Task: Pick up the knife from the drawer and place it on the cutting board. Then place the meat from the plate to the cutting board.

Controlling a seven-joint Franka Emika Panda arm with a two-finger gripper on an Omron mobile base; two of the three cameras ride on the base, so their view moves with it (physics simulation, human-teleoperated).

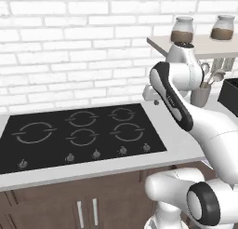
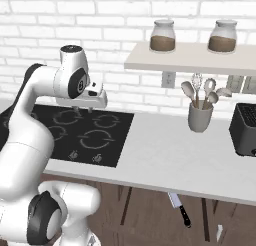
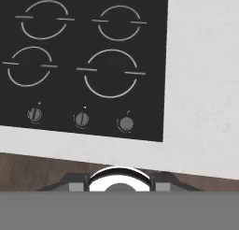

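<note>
Dark finger tips of my gripper (image 2: pixel 79 110) hang over the black cooktop (image 2: pixel 75 132); they are spread apart, and nothing visible sits between them. In my judgement, the risk is a blind reach: the knife (image 2: pixel 179 208) lies below the white counter's (image 2: pixel 170 157) front edge, handle outward, well apart from my fingers, to the right.

The knife (image 2: pixel 179 208) lies flat in the open drawer.
</note>
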